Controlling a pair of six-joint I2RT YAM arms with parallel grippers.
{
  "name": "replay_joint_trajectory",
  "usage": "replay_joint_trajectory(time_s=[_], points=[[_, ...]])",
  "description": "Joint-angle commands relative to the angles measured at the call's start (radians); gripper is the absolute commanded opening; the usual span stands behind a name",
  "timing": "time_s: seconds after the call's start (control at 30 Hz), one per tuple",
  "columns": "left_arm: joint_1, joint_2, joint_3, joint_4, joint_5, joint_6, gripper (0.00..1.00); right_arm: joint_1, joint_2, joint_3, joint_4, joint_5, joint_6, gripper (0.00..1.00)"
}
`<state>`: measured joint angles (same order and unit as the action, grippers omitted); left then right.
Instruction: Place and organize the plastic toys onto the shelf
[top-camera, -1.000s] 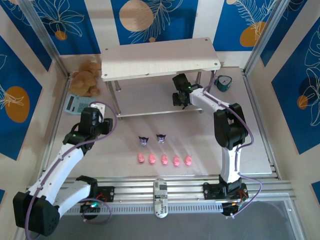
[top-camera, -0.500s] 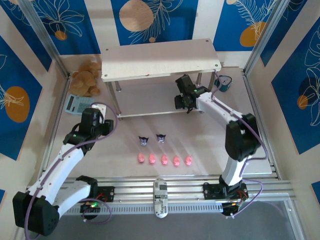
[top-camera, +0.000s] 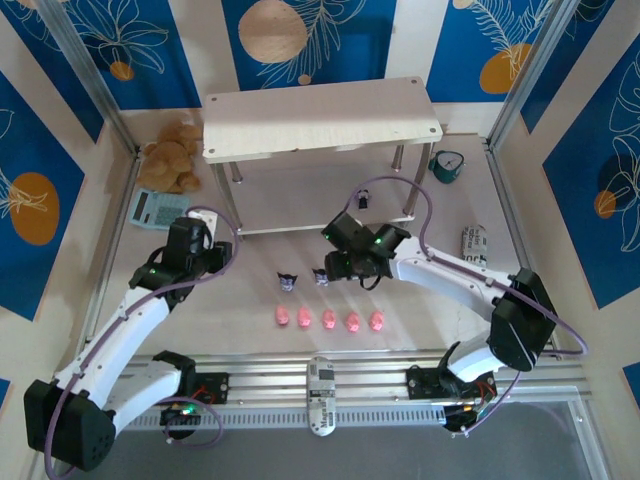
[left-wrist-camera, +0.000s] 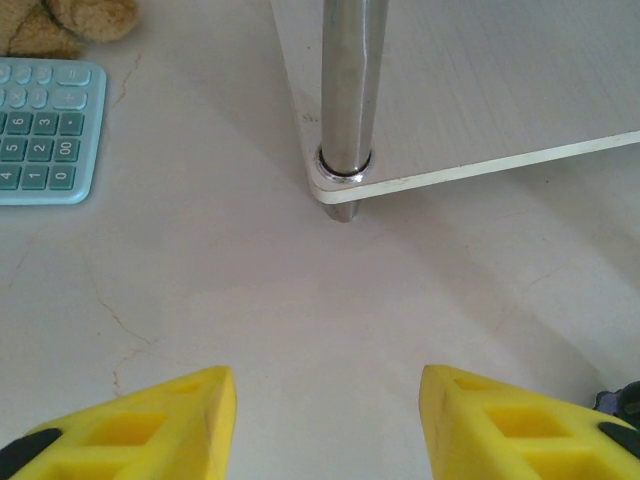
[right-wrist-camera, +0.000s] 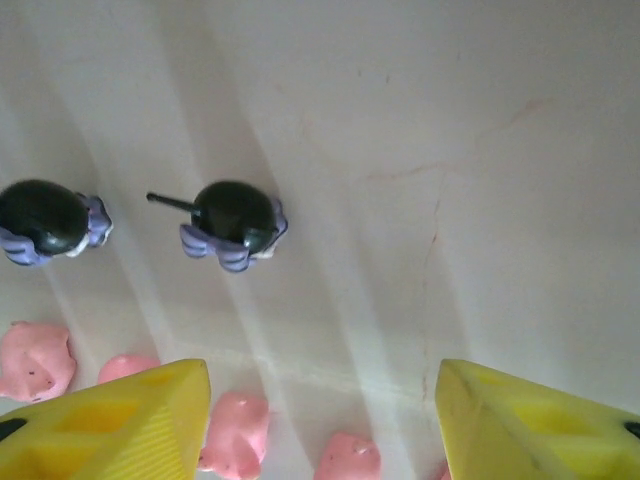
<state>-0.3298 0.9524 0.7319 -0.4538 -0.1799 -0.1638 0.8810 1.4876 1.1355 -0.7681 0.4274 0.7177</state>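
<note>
So your right gripper (right-wrist-camera: 322, 382) is down low over the pale table (top-camera: 420, 325), fingers spread wide with nothing between them. It's just right of the two dark purple-black figurines with white faces (top-camera: 287, 281). In the wrist view the closer one lies ahead of the yellow fingertips (right-wrist-camera: 120, 420), not touched.

The five pink plastic pigs (top-camera: 329, 320) sit in a tidy left-to-right row just near of those two. One more small dark figure (top-camera: 365, 198) (too tiny for me to be sure it's a third figurine) sits on the lower board of the two-tier pale wood shelf with silver legs (top-camera: 320, 120), far of the gripper.

Your left gripper (left-wrist-camera: 326, 400) is spread wide too, empty, pointed at the shelf's near-left leg (left-wrist-camera: 345, 90). The teal calculator (left-wrist-camera: 45, 130) is to its left, and the brown teddy bear (top-camera: 172, 160) sits beyond that.
</note>
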Motion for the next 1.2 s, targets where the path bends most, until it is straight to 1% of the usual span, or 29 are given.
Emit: replay_joint_trajectory(time_s=[0.0,0.13,0.2,0.3,0.37,0.57,0.87,1.17], points=[[-0.010,-0.002,-0.011,0.011,0.020,-0.024,0.52,0.037,0.042,0.007,0.028,0.001,0.106,0.63],[-0.011,-0.010,-0.018,0.005,0.018,-0.029,0.52,0.069,0.100,0.027,0.072,-0.032,0.136,0.65],[-0.011,-0.017,-0.021,0.004,0.015,-0.027,0.52,0.080,0.128,0.046,0.067,-0.017,0.153,0.68],[-0.011,-0.024,-0.025,-0.002,0.011,-0.022,0.53,0.081,0.167,0.069,0.060,-0.008,0.171,0.69],[-0.011,-0.027,-0.025,-0.003,0.008,-0.020,0.53,0.076,0.196,0.089,0.050,-0.003,0.185,0.72],[-0.012,-0.031,-0.029,0.008,0.008,-0.018,0.53,0.062,0.252,0.130,0.045,-0.006,0.200,0.73],[-0.011,-0.018,-0.032,0.026,0.003,-0.011,0.53,0.013,0.306,0.152,0.063,-0.057,0.202,0.73],[-0.012,0.012,-0.028,0.043,-0.001,0.002,0.53,0.003,0.351,0.183,0.077,-0.086,0.184,0.73]])
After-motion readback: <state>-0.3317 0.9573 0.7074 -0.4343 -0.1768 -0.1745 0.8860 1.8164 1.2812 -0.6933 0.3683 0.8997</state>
